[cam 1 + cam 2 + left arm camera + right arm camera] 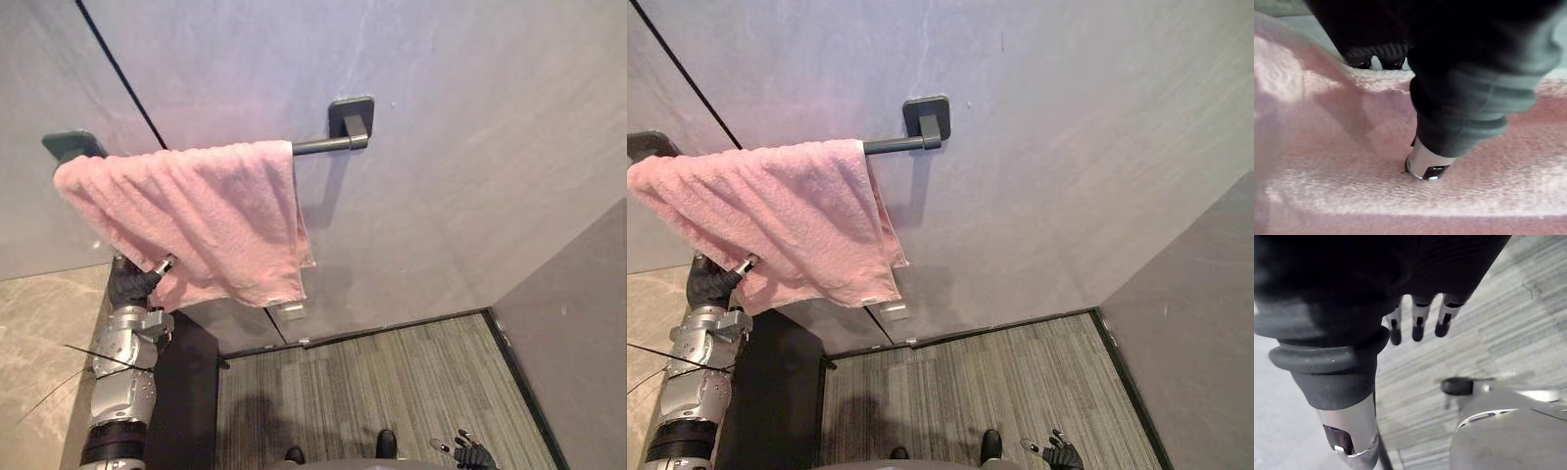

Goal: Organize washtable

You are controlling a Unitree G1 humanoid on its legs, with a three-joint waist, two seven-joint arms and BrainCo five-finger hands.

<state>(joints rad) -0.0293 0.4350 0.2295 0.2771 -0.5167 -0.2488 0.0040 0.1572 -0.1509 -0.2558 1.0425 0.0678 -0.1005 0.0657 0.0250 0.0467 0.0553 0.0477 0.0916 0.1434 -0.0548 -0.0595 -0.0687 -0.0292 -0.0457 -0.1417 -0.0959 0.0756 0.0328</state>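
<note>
Pink towel [186,211] on rail [318,147]: soft, light, floppy. Left hand [132,284] touches its lower left part; right hand [1418,328] has fingers straight.

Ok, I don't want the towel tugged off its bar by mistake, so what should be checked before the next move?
1. Pink towel on the dark bar: ok, it is draped over the bar.
2. Towel hanging evenly: not ok, its lower edge is uneven and the bar's right stretch is bare.
3. Left hand in contact with the towel: ok, it is against the towel's lower left part.
4. Left hand's hold on the cloth: cannot tell.
5. Right hand free to help: ok, it is open, low over the striped floor and holds nothing.
</note>
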